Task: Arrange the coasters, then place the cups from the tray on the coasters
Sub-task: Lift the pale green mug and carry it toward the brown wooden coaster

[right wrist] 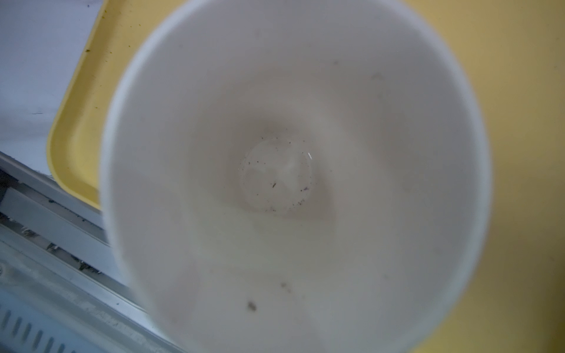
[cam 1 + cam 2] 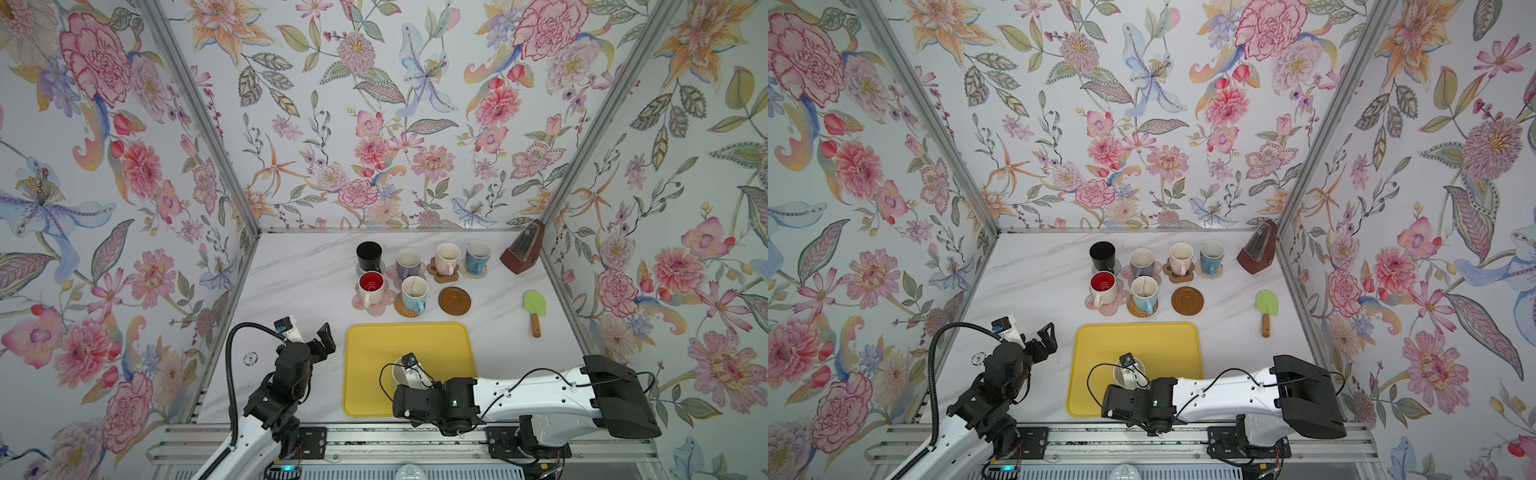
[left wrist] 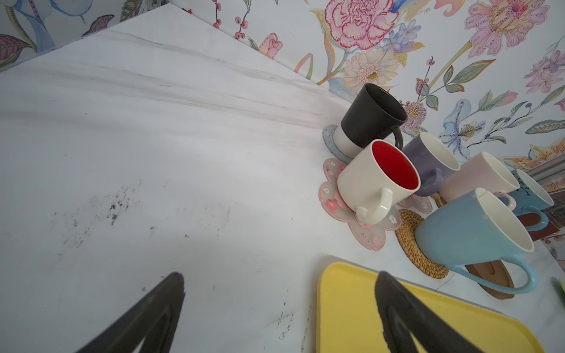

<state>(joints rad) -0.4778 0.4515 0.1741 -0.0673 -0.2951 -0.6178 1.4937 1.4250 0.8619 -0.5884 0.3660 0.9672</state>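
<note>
A pale green cup (image 2: 399, 376) (image 1: 290, 183) with a cream inside stands on the yellow tray (image 2: 415, 336) near its front edge. My right gripper (image 2: 413, 370) is down at the cup's rim, shut on it, its fingers hidden under the wrist camera. Behind the tray, black (image 2: 369, 255), purple (image 2: 408, 262), pink (image 2: 447, 257), blue (image 2: 478, 255), white-and-red (image 2: 370, 286) and light blue (image 2: 414, 293) cups each stand on a coaster. The dark-brown wooden disc coaster (image 2: 454, 300) is bare. Left of the tray, my left gripper (image 2: 326, 336) (image 3: 281, 275) hangs open and holds nothing.
A brown metronome (image 2: 523, 253) stands in the back right corner. A green spatula (image 2: 534, 305) with a wooden handle lies right of the coasters. Flowered walls close in the white marble table (image 2: 299, 282) on three sides.
</note>
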